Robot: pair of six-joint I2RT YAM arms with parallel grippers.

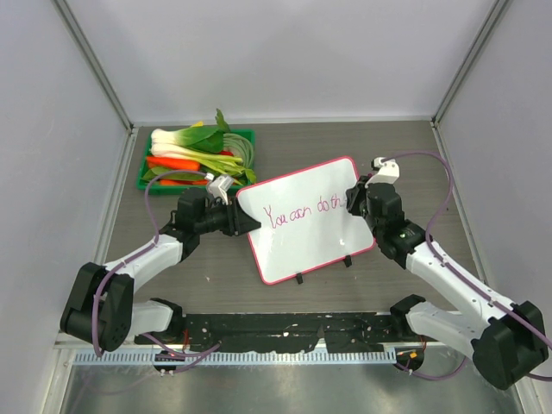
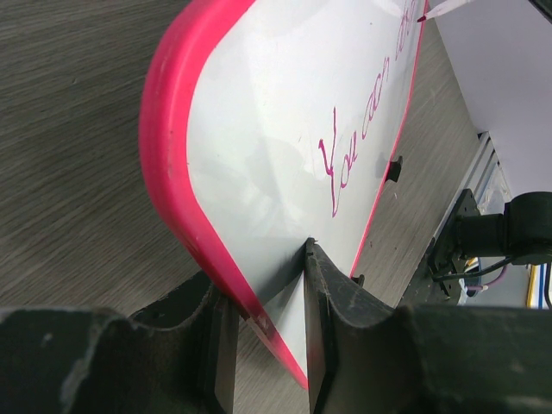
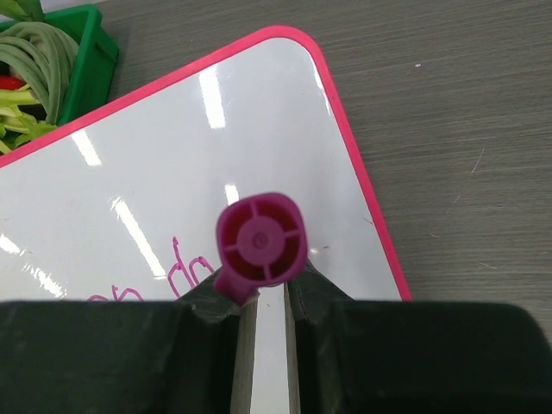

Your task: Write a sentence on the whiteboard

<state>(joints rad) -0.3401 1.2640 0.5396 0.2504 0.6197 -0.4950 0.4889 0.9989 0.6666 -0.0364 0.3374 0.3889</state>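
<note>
The whiteboard (image 1: 302, 246), glossy white with a pink-red frame, stands tilted on two black feet in the middle of the table. My left gripper (image 1: 247, 222) is shut on its left edge, and in the left wrist view the frame passes between my jaws (image 2: 267, 293). The sentence (image 1: 302, 212) is thin pink-purple cursive reading "You can do th", and its end is hidden behind my right gripper (image 1: 352, 203). That gripper (image 3: 263, 289) is shut on a pink-purple marker (image 3: 260, 240), whose tip (image 2: 435, 10) is just off the board (image 3: 216, 129) near the last letters (image 3: 185, 272).
A green tray (image 1: 143, 172) of leafy greens and carrots lies at the back left, just behind the board's upper left corner. Grey enclosure walls ring the table. A black rail (image 1: 285, 328) runs along the near edge between the arm bases.
</note>
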